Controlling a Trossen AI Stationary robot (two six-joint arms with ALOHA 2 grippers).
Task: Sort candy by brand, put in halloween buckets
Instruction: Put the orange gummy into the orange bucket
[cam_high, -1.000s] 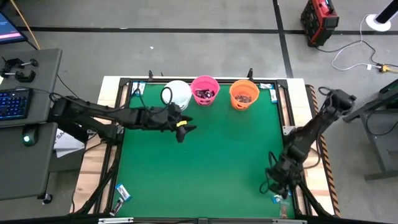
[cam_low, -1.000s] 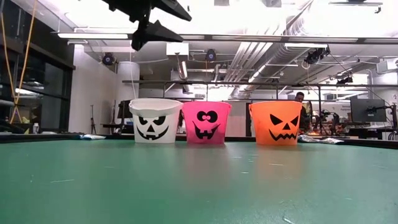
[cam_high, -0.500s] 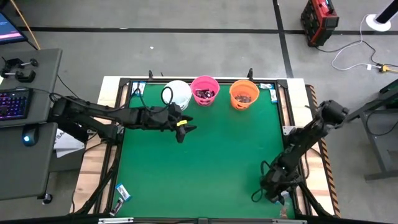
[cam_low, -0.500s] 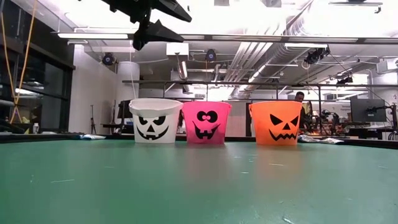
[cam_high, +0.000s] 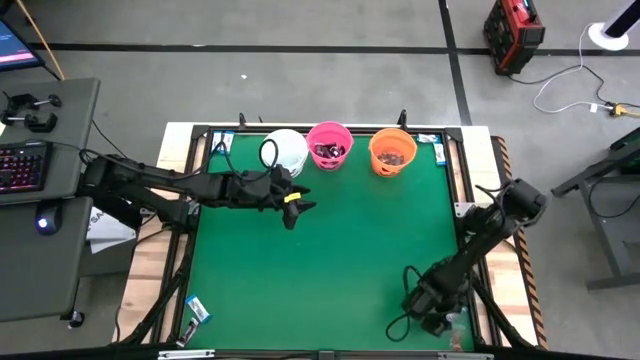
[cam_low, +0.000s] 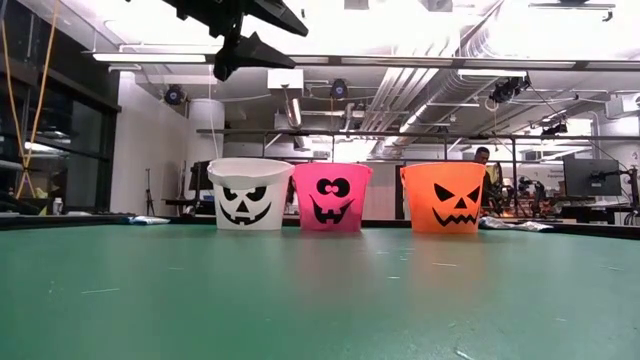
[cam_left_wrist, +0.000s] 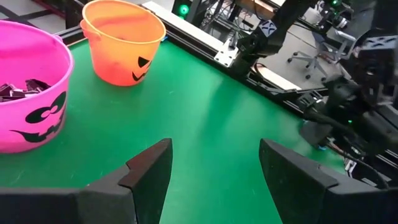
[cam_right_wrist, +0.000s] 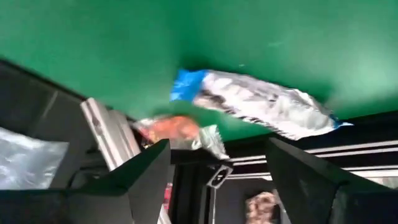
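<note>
My left tool (cam_high: 300, 212) hangs above the surface (cam_high: 340, 250) in the upper left of the overhead frame, just below the white bucket (cam_high: 286, 150), with its fingers spread wide and nothing between them. My right tool (cam_high: 428, 312) is down at the lower right corner of the overhead frame, right over the edge of the green mat; its fingers are also spread wide and hold nothing. Through its own camera I see a blue and silver candy (cam_right_wrist: 255, 107) lying flat on the green near the frame rail, and a reddish-orange candy (cam_right_wrist: 171, 129) beside it, partly over the metal rail. The 3 buckets stand in a row along the top edge of the surface: white, then the pink bucket (cam_high: 329, 144), then the orange bucket (cam_high: 392, 150). The pink 1 holds a pile of dark wrappers, the orange 1 shows some pieces inside, and I cannot tell what the white 1 contains. I judge the sorting mostly done, since the middle of the green is bare. What is left looks like strays at the edges: these 2 in the corner, plus a few small wrappers (cam_high: 198, 310) on the mat's edge at the lower left and more at the top left and top right corners.
</note>
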